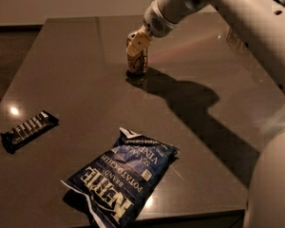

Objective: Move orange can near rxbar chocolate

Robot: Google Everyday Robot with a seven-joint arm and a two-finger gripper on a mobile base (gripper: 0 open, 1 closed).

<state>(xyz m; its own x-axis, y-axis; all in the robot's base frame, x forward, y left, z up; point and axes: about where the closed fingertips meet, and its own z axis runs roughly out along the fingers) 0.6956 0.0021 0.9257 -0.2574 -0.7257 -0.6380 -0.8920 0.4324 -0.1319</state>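
The orange can stands upright on the dark table, at the back centre. My gripper comes down on it from the upper right and is closing around its upper part, with one pale finger across the can's front. The can's base rests on the table. The rxbar chocolate, a flat black wrapper with pale letters, lies near the table's left edge, far to the front left of the can.
A crinkled dark-blue chip bag lies at the front centre, between the can and the table's front edge. My white arm spans the upper right and casts a wide shadow on the table's right half.
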